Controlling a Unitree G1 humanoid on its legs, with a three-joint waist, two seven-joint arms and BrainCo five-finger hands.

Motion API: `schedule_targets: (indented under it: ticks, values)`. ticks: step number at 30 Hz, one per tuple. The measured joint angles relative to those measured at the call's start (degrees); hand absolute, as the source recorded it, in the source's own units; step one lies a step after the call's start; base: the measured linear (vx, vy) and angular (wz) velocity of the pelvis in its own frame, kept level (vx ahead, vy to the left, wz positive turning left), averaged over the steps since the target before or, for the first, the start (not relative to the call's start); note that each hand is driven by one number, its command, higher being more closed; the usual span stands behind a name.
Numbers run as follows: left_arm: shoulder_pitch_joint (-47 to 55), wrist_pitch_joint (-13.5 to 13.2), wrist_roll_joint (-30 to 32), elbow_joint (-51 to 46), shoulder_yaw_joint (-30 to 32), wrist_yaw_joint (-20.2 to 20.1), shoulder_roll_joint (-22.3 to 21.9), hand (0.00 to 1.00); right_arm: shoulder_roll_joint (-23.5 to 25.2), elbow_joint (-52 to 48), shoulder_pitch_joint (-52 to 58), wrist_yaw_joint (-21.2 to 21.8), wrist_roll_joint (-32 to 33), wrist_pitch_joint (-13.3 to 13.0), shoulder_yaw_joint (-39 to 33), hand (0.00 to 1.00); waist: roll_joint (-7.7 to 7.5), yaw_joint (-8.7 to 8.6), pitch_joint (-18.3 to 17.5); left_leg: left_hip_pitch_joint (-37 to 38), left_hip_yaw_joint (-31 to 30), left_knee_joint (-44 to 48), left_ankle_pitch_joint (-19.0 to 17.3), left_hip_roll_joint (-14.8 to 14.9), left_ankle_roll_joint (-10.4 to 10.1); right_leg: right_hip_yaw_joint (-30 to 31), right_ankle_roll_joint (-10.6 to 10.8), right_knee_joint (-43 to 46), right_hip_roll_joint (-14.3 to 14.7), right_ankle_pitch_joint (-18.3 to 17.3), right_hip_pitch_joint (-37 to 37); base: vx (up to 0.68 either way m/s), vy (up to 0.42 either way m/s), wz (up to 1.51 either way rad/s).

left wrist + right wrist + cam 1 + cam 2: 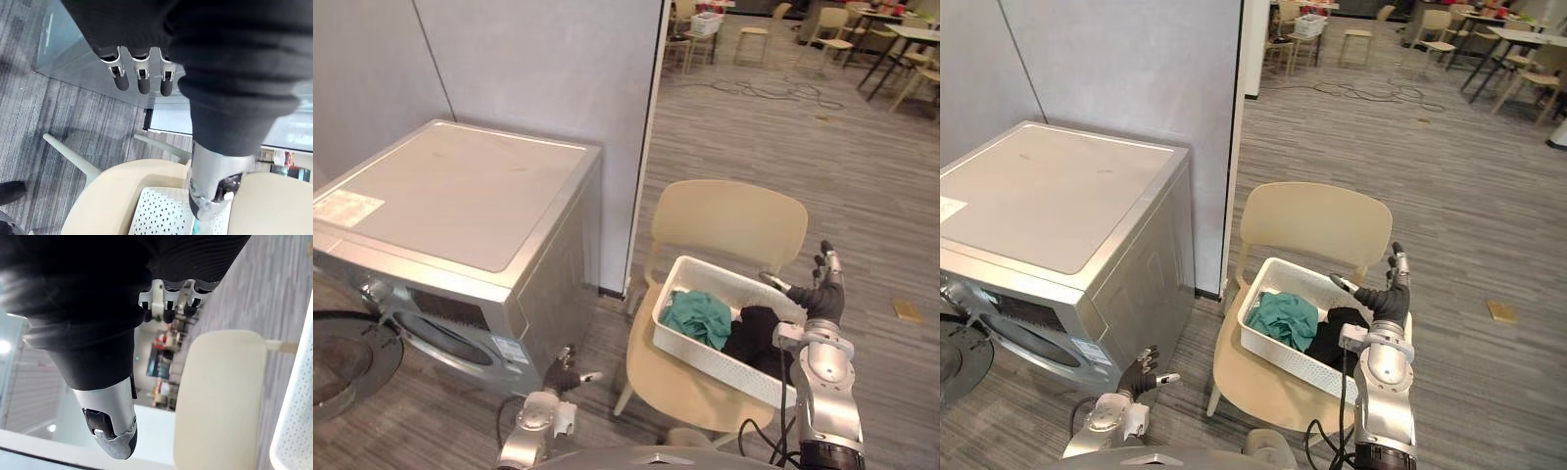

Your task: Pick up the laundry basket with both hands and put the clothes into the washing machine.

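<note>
Right hand [824, 286] is held upright with fingers straight and thumb apart, holding nothing, just beside the short end of the laundry basket [703, 352] at its three o'clock. Left hand [564, 375] hangs low at the basket's eight o'clock, well apart from it, fingers relaxed and empty, near the front corner of the washing machine [460, 196]. The white perforated basket sits askew on the seat of a beige chair [729, 220] and holds a teal garment [697, 315] and a black garment [754, 333]. The machine stands at the basket's nine o'clock, its round door [347, 357] swung open. The basket looks like light, stiff plastic with a smooth rim — probably best gripped under the rim at both short ends and kept level so the soft clothes stay in. The head views give hands, clothes and machine together; the left wrist view adds the holed wall and chair legs up close, the right wrist view the chair back beside a strip of basket edge.
</note>
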Motion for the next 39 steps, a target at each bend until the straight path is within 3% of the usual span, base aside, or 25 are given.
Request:
schedule_targets:
  ticks: [1, 2, 4, 6, 10, 13, 15, 17, 19, 26, 32, 39]
  values:
    - [-0.1, 0.1, -0.2, 0.0, -0.1, 0.0, 0.2, 0.00, -0.3, 1.3, -0.2, 0.0, 0.0, -0.1, -0.2, 0.00, 0.13, -0.07, 0.1, -1.6, 4.8, 2.1, 2.5, 1.8, 1.8, -2.2, -0.9, -2.2, 0.1, 0.9, 1.1, 0.02, -0.121, 0.83]
    - [-0.1, 0.2, -0.1, 0.0, -0.5, -0.3, -0.3, 0.00, -0.6, 2.5, 0.1, 0.2, 0.0, -0.1, -0.3, 0.00, 0.25, -0.40, 0.1, -2.6, 7.4, 3.7, 2.9, 2.1, 1.7, -3.8, -1.1, -3.0, -0.2, 1.2, 2.0, 0.01, -0.095, 0.99]
    - [0.1, 0.2, -0.1, 0.0, -1.5, -0.6, -1.0, 0.00, -1.0, 5.3, 0.0, 1.1, 0.0, 0.2, -1.0, 0.00, 0.89, 0.09, 0.2, -2.8, 8.3, 2.8, 3.5, 1.2, 0.0, -5.9, -0.7, -3.5, -1.4, 1.2, 2.7, 0.00, -0.004, 0.68]
    - [0.0, 0.2, -0.1, -0.5, -2.6, -1.2, -1.1, 0.00, -1.1, 6.8, 0.0, 2.4, 0.0, 0.3, -1.4, 0.00, 0.94, -0.15, 0.2, -2.4, 9.0, -1.5, 5.9, -1.7, -3.9, -7.9, 0.7, -4.5, -3.5, 1.6, 2.9, 0.03, 0.064, 0.56]
    - [-1.3, 0.2, 1.2, -0.6, -6.2, -2.9, 1.2, 0.00, -2.0, 9.1, -1.4, 3.0, -2.1, 0.5, -3.1, 0.00, -0.26, -0.21, 1.9, -6.3, 5.9, -2.0, 7.3, -6.1, -6.1, -9.9, 3.1, 0.3, -7.8, 0.6, -0.2, 0.03, 0.108, 0.60]
    - [-3.3, 0.2, 2.1, -4.1, -8.2, -4.6, 3.9, 0.00, -6.4, 15.8, -8.3, 3.2, -2.3, 0.8, -4.0, 0.00, -0.43, -0.37, 6.8, -12.6, 2.5, 1.1, 7.4, -6.6, -6.3, -12.1, 3.2, 3.3, -8.8, 0.2, -4.0, -0.15, 0.108, 0.41]
    - [-5.3, 0.1, 2.0, -5.4, -8.4, -5.1, 4.6, 0.00, -10.5, 21.0, -15.2, 3.1, -2.4, 0.9, -3.7, 0.00, -1.39, 0.07, 11.0, -15.2, 2.5, 1.1, 7.9, -7.1, -6.2, -11.7, 2.8, 5.5, -9.7, -0.3, -7.5, -0.22, 0.064, 0.06]
    - [-7.3, 0.1, 0.8, -5.4, -10.4, -5.1, 5.3, 0.00, -16.0, 28.4, -23.9, 2.5, -2.4, 1.1, -1.3, 0.00, -1.20, 0.52, 14.3, -18.1, 2.7, 1.2, 8.7, -7.3, -6.6, -10.6, 2.9, 5.9, -9.7, 1.1, -11.0, -0.22, 0.064, -0.09]
    - [-8.7, 0.1, -0.5, -5.7, -11.7, -5.1, 5.2, 0.00, -18.0, 30.4, -27.7, 2.2, -2.3, 1.0, 0.5, 0.00, -0.97, 1.48, 16.5, -20.6, 3.3, 1.3, 9.5, -7.2, -6.2, -9.5, 3.1, 6.0, -9.8, 2.4, -14.2, -0.15, 0.058, -0.18]
    - [-11.5, -0.9, -11.6, -14.0, -12.2, -4.6, 5.7, 0.00, -22.1, 30.4, -28.1, 3.3, -1.7, 1.5, 0.5, 0.00, -0.84, 2.33, 19.8, -28.2, 4.2, 1.9, 10.7, -6.9, -5.2, -10.6, 3.1, 5.8, -10.7, 4.5, -20.9, -0.05, 0.018, 0.02]
    - [-16.5, -1.4, -14.3, -15.8, -7.3, -3.1, 5.3, 0.00, -23.5, 29.9, -32.9, 4.8, 0.6, 1.5, 4.9, 0.00, -0.91, 3.15, 23.1, -33.0, 5.9, 1.9, 11.6, -5.9, -4.6, -10.8, 3.0, 5.5, -10.7, 6.7, -25.8, 0.01, 0.001, -0.06]
    - [-17.8, -2.0, -14.3, -18.6, -2.4, -1.2, 4.9, 0.00, -22.8, 30.4, -34.4, 4.5, -0.1, 1.3, 6.1, 0.00, -0.93, 3.19, 23.6, -34.9, 5.7, 2.0, 12.3, -6.3, -4.1, -11.9, 2.9, 7.2, -11.7, 5.8, -27.5, 0.05, -0.014, 0.08]
